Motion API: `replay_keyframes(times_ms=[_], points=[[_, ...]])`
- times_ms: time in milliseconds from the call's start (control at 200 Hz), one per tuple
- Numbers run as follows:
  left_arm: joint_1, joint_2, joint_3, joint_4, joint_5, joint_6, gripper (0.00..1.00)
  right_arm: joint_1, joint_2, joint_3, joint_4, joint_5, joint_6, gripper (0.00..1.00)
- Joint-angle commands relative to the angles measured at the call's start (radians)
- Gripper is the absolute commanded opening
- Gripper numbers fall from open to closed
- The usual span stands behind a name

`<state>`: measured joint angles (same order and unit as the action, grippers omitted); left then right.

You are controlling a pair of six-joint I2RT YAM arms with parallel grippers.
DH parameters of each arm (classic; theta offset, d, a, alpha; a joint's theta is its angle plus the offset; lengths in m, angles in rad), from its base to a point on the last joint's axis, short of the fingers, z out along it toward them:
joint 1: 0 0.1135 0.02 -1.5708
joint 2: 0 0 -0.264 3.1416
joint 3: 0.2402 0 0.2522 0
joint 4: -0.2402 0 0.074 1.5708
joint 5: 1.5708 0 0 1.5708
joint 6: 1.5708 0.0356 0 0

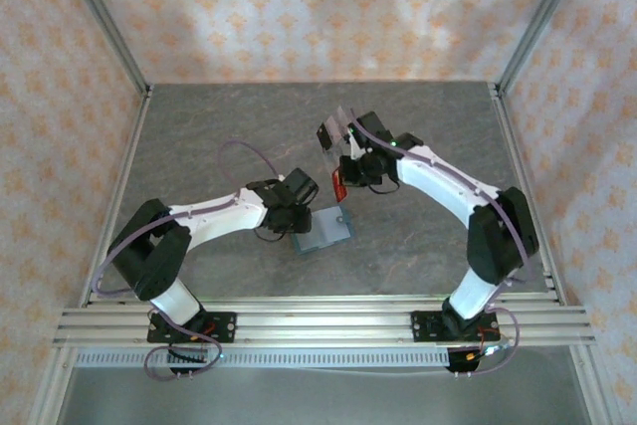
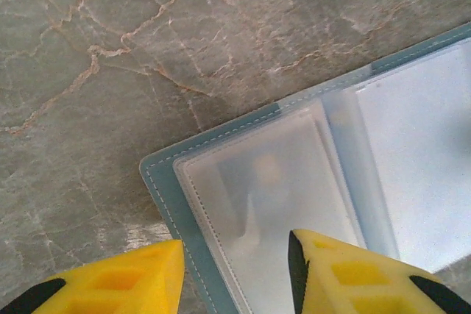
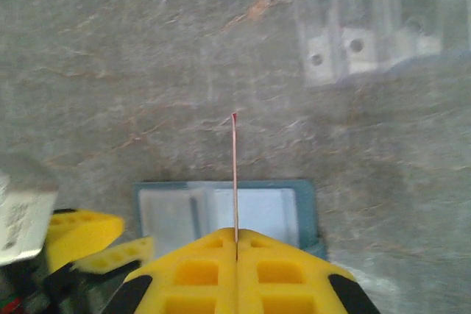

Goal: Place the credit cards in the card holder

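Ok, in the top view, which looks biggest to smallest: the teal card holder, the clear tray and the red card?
1. The teal card holder.
2. The clear tray, though the right arm hides part of it, so this place is unsure.
3. The red card, a small sliver in the right gripper.

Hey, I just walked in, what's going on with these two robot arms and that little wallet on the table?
The right gripper is shut on a red credit card, holding it on edge just behind the open teal card holder, which lies flat on the table. The left gripper is open at the holder's corner, one finger over a clear sleeve and the other over the table. The card is not yet in a sleeve. A clear tray sits farther back.
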<state>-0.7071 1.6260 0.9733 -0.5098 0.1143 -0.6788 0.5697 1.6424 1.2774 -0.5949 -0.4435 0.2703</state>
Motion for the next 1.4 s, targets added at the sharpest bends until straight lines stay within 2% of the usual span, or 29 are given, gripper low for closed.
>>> replay_keyframes(times_ms=[0, 270, 691, 966, 1391], points=[[-0.003, 0.021, -0.01, -0.031, -0.043, 0.015, 0.41, 0.005, -0.073, -0.094, 0.203, -0.11, 0.079, 0.0], [-0.003, 0.042, -0.051, -0.014, -0.067, 0.001, 0.39, 0.038, -0.085, -0.314, 0.476, -0.162, 0.16, 0.0], [-0.003, 0.042, -0.084, -0.01, -0.088, -0.02, 0.35, 0.041, -0.02, -0.469, 0.786, -0.22, 0.238, 0.0], [-0.002, 0.044, -0.085, -0.013, -0.091, -0.022, 0.34, 0.041, 0.033, -0.52, 0.899, -0.202, 0.246, 0.0], [-0.001, 0.049, -0.088, -0.007, -0.084, -0.027, 0.34, 0.041, 0.062, -0.57, 0.942, -0.224, 0.251, 0.0]])
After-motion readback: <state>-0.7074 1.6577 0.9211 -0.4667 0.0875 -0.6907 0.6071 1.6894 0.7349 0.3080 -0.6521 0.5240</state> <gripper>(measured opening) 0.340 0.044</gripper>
